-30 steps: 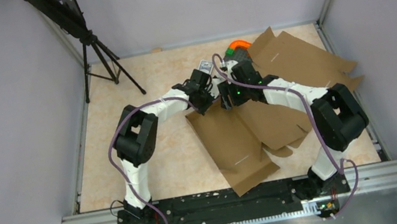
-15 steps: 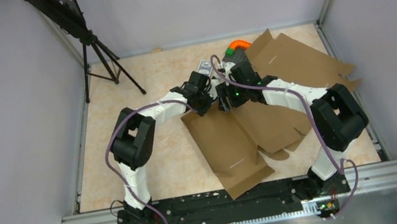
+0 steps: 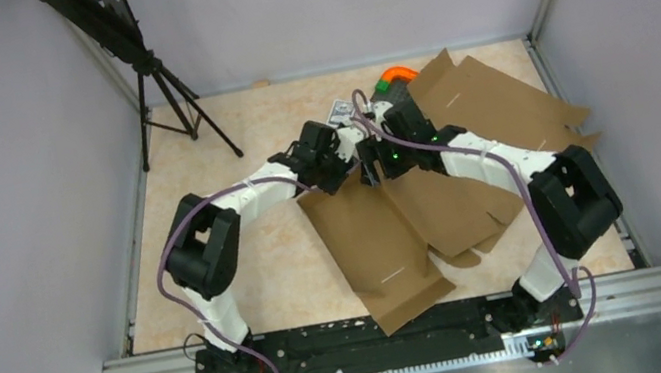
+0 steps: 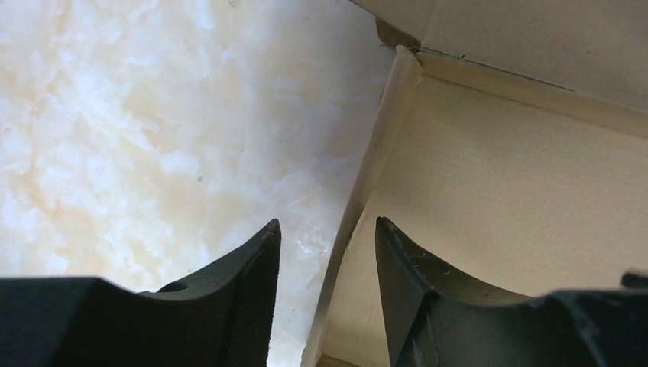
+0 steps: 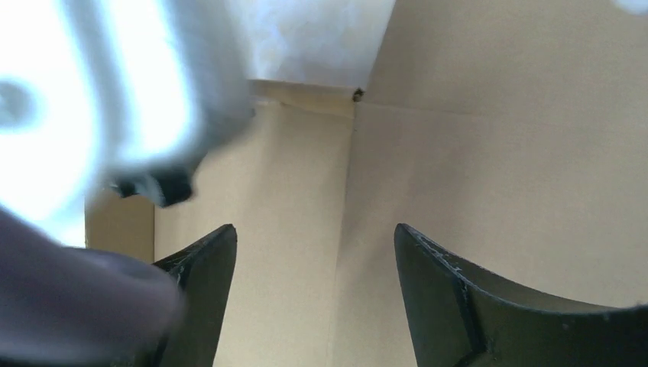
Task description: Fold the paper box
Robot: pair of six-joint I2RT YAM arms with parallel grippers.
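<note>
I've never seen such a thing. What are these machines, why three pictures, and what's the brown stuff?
Two robot arms are bolted at the near edge of the table. The wide picture looks down from above; the others come from a camera on each wrist. On it lies the paper box, partly folded, its cardboard lid still spread flat. The left fingers stand open astride a raised box edge; the right fingers hang open over a panel. Nothing is gripped.

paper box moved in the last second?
Yes. In the top view the paper box has slid slightly left, toward the tripod side, its near corner further left along the black base rail.
</note>
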